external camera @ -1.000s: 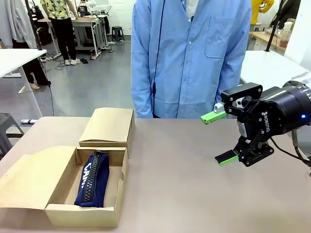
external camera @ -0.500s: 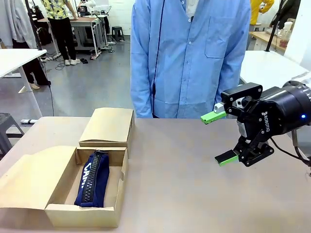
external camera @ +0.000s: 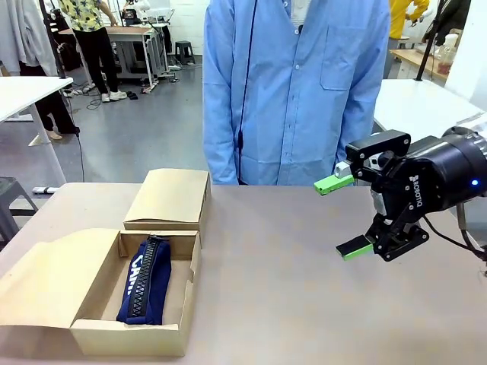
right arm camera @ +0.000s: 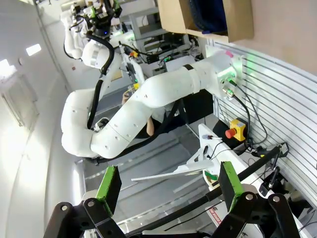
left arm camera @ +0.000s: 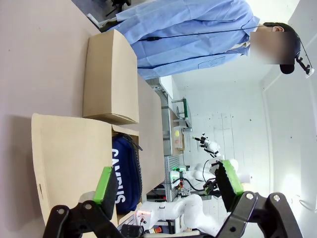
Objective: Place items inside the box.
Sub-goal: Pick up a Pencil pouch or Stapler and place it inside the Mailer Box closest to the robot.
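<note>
An open cardboard box (external camera: 95, 336) sits at the front left of the table, and a navy zip pencil case (external camera: 144, 283) with white lettering lies inside it. In the left wrist view the same box (left arm camera: 69, 163) and the navy pencil case (left arm camera: 126, 173) appear sideways beyond my left gripper (left arm camera: 168, 186), which is open and holds nothing. My right gripper (external camera: 344, 215) hovers above the table at the right, turned sideways, its green pads wide apart with nothing between them. In the right wrist view my right gripper (right arm camera: 166, 184) stands open, and a corner of the box (right arm camera: 208, 17) shows at the top.
A person in a blue shirt (external camera: 297, 91) stands at the far side of the table. A closed cardboard box stands behind the open box and a flap (external camera: 49, 277) spreads to the open box's left. The brown tabletop (external camera: 274, 289) stretches bare between box and right gripper.
</note>
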Robot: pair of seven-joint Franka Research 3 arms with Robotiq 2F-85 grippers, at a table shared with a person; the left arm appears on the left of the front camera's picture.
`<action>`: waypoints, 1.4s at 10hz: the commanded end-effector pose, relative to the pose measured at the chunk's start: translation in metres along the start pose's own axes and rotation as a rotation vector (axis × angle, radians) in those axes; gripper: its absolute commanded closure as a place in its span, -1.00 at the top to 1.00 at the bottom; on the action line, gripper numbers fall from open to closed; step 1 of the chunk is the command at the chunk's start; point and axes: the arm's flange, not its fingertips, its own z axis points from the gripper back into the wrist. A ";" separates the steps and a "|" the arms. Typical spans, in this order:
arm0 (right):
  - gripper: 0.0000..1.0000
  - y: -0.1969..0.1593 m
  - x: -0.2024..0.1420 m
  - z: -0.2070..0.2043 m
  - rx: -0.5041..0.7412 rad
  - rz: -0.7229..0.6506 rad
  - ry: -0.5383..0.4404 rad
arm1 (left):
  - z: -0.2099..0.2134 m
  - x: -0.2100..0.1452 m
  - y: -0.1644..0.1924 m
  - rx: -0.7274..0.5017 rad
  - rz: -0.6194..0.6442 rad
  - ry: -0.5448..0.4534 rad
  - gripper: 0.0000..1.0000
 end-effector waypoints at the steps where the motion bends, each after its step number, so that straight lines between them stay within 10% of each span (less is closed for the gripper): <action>1: 1.00 0.002 0.058 0.052 0.106 0.049 -0.338 | 0.000 -0.001 -0.001 -0.014 -0.019 -0.004 1.00; 6: 1.00 -0.093 0.037 0.142 0.373 -0.063 -0.503 | 0.000 -0.001 -0.001 -0.014 -0.019 -0.004 1.00; 8: 1.00 -0.142 0.014 0.173 0.373 0.008 -0.312 | 0.000 -0.001 -0.001 -0.014 -0.019 -0.004 1.00; 12: 1.00 -0.176 -0.024 0.159 -0.060 -0.071 -0.144 | 0.000 -0.001 -0.001 -0.014 -0.019 -0.004 1.00; 13: 1.00 -0.166 -0.002 0.199 0.207 -0.073 -0.169 | 0.000 -0.001 -0.001 -0.014 -0.019 -0.004 1.00; 14: 1.00 -0.166 -0.002 0.199 0.207 -0.073 -0.169 | 0.000 -0.001 -0.001 -0.014 -0.019 -0.004 1.00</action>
